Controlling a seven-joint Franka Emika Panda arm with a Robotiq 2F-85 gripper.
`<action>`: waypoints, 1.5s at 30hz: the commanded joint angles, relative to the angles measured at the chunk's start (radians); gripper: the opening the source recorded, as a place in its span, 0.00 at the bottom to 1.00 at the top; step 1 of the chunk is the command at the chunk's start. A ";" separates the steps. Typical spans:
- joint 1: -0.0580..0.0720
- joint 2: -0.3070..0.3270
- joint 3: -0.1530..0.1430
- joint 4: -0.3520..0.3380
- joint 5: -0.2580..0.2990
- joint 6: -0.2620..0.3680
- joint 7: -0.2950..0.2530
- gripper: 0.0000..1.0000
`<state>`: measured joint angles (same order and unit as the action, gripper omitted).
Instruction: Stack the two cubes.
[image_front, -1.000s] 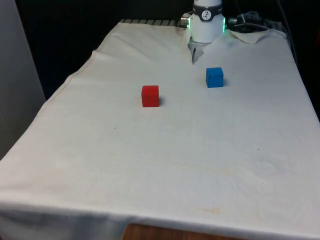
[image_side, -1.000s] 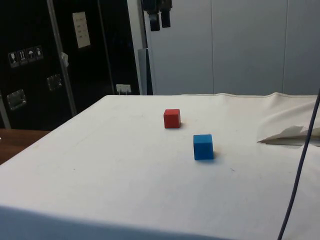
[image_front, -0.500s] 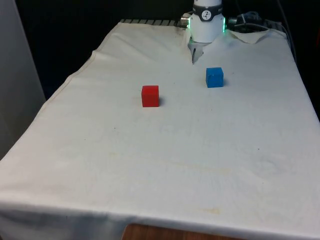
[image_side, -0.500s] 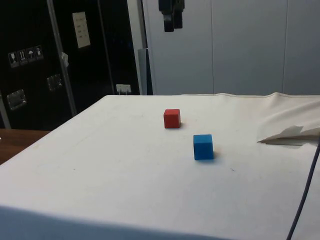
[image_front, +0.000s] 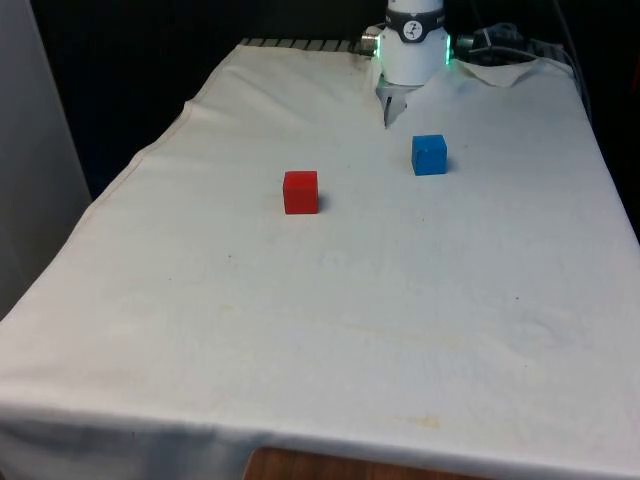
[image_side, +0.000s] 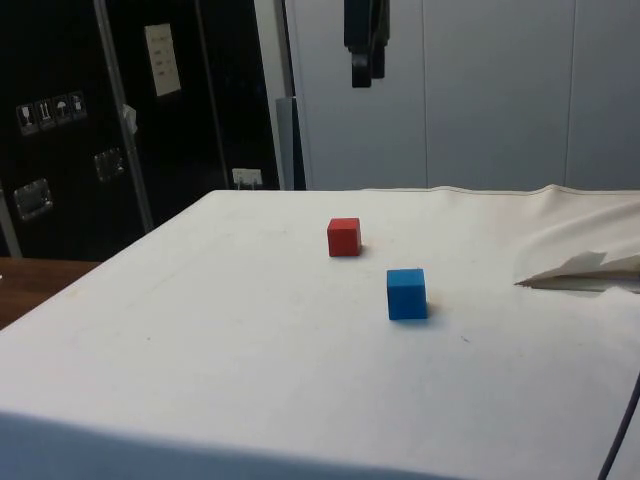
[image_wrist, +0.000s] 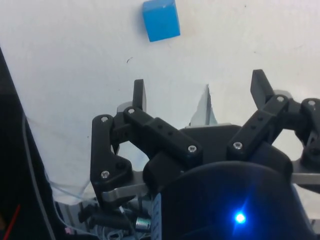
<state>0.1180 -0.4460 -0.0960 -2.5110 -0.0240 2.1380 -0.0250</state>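
Note:
A red cube (image_front: 300, 192) sits near the middle of the white cloth, also seen as the red cube (image_side: 343, 237) in the side view. A blue cube (image_front: 429, 154) lies apart from it, toward the front view's right and nearer the robot; it shows as the blue cube (image_side: 406, 294) in the side view and the blue cube (image_wrist: 160, 19) in the wrist view. My gripper (image_side: 362, 70) hangs high above the table, over the area of the cubes. In the wrist view the gripper (image_wrist: 200, 90) stands open with nothing between its fingers.
The white cloth (image_front: 330, 320) covers the table, with a raised fold (image_side: 580, 268) near the robot's end. Dark cabinets (image_side: 120, 120) stand beyond the table's side. A cable (image_side: 625, 440) hangs at the side view's right edge.
In the side view my gripper has travelled to the right and a little lower across the frames. Both cubes have stayed where they were.

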 joint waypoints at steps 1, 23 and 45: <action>-0.002 -0.011 0.007 -0.027 -0.006 0.035 0.009 1.00; -0.002 0.040 0.005 -0.157 0.000 0.236 -0.003 1.00; 0.003 0.137 0.017 -0.222 0.002 0.395 -0.002 1.00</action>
<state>0.1190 -0.3070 -0.0800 -2.7310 -0.0230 2.5250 -0.0300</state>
